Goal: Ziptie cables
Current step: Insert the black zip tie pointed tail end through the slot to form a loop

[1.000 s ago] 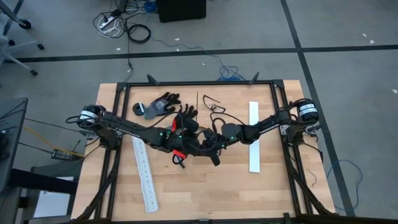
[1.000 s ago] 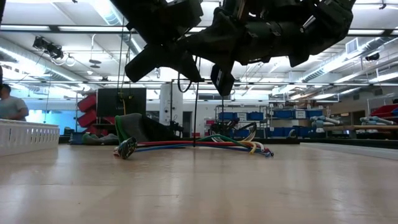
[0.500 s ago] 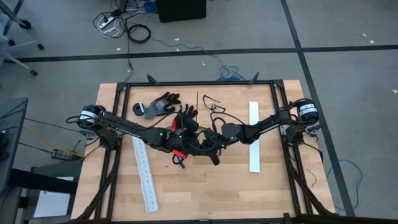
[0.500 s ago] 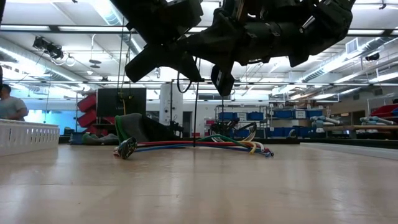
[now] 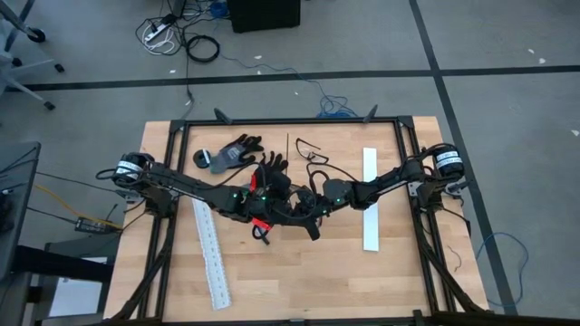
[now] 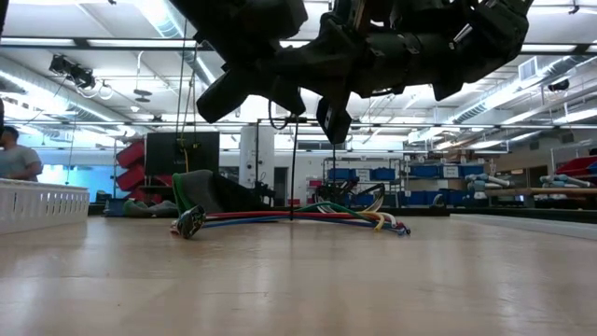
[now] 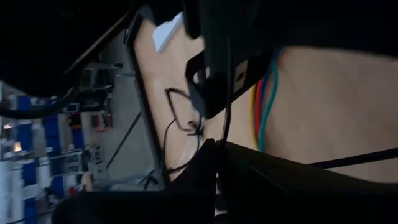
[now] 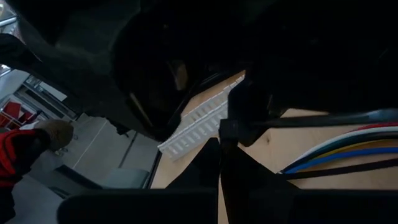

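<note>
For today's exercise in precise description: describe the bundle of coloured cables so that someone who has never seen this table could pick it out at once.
Start at the wooden table and go to its middle, where the two dark arms meet. The cables lie flat there, under the grippers. Unlike the white strips at either side and the grey-black glove behind, they are thin, loose and many-coloured: red, blue, green, yellow.

From above, both arms cover most of the cables (image 5: 264, 223); we only glimpse red. At table level the arms run off the top edge.
</note>
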